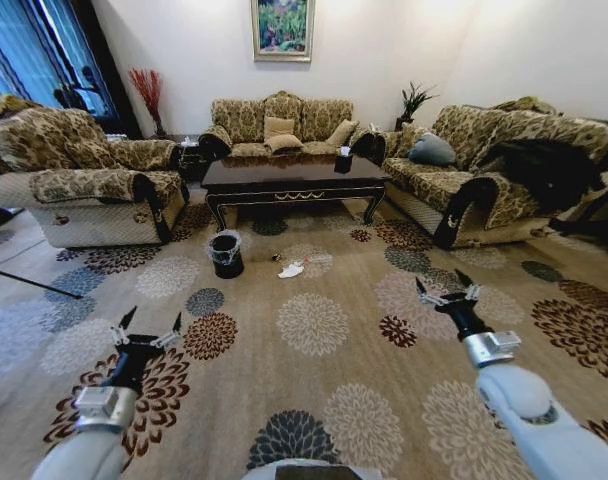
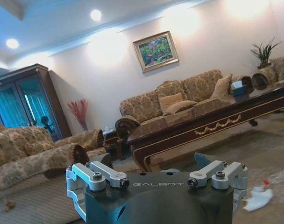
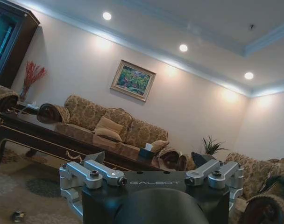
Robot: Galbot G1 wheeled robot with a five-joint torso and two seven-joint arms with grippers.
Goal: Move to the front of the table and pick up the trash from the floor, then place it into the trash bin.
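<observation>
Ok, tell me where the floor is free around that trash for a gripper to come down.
Open carpet lies between the tissue and both open grippers, left and right. It is tighter behind the tissue, near the table, and beside it toward the bin, where a small dark scrap lies.

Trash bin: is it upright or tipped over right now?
Upright. In the head view the trash bin stands on the carpet in front of the table, its bag-lined opening facing up, with the trash lying beside it.
</observation>
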